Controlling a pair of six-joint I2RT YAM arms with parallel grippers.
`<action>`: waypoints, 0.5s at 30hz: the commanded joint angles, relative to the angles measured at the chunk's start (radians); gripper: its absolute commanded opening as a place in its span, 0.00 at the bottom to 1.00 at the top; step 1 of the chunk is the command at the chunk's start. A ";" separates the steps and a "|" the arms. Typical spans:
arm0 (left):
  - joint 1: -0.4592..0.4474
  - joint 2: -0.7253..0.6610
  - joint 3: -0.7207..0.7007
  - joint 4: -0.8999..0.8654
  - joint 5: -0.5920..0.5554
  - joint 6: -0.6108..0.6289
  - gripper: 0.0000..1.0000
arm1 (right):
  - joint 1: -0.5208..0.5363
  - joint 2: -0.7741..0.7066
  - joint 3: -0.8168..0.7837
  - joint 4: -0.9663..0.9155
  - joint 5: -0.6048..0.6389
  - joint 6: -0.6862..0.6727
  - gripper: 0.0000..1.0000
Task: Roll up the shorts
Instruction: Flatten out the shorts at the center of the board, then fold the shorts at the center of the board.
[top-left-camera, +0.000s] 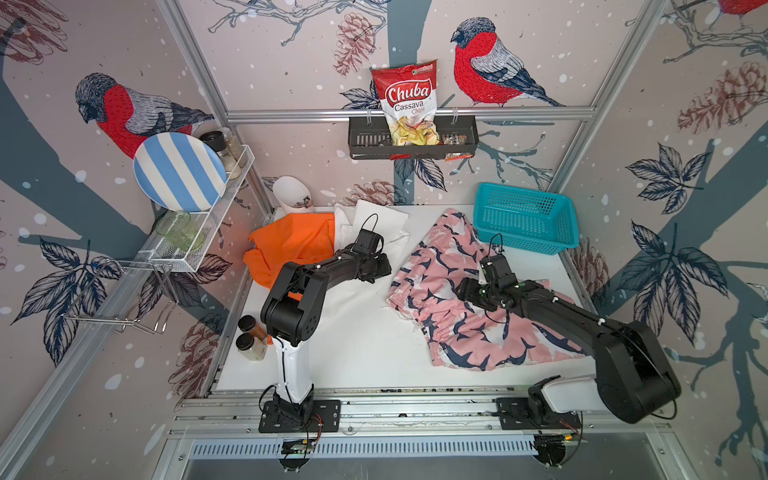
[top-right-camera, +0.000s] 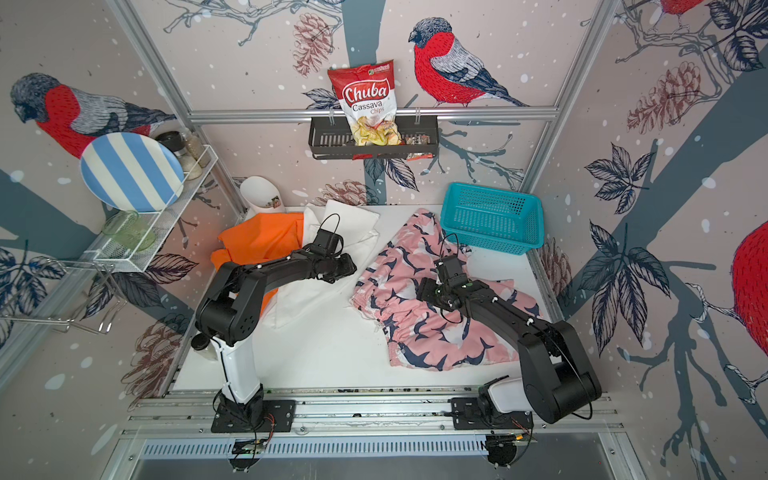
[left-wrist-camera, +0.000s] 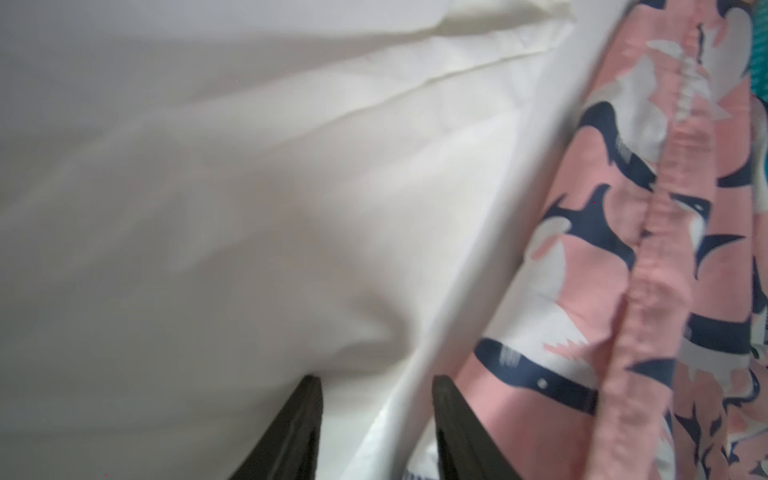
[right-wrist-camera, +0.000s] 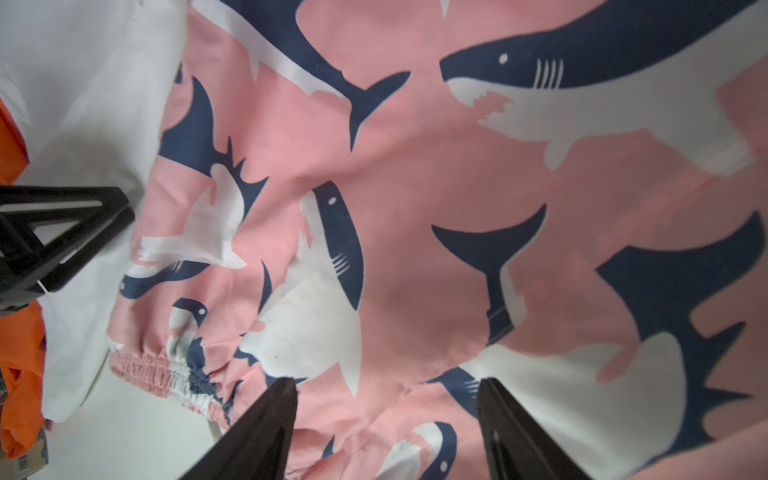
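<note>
Bright even light, blurred left wrist view

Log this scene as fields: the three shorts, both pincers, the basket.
Pink shark shorts: spread out, unrolled, under right arm
White shorts: unrolled, between orange and pink
Orange shorts: bunched, far left
Left pincer: partly open, over white shorts' edge
Right pincer: open, over pink shark shorts
Teal basket: far right, beside pink shorts

On the table (top-left-camera: 365, 353):
One pair of shorts (top-left-camera: 440, 257) lies right, before a basket (top-left-camera: 525, 218); a second pair (top-left-camera: 291, 241) lies left, apparently overlapping a third pair (top-left-camera: 374, 220) between.
</note>
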 joint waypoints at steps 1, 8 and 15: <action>0.058 0.049 0.027 0.007 -0.017 0.026 0.46 | 0.007 0.035 -0.017 0.015 -0.014 -0.004 0.73; 0.231 0.084 0.041 0.009 -0.034 0.033 0.46 | 0.106 0.252 0.060 0.151 -0.062 0.032 0.74; 0.354 0.042 0.054 -0.007 -0.034 0.021 0.47 | 0.208 0.564 0.356 0.235 -0.150 0.046 0.74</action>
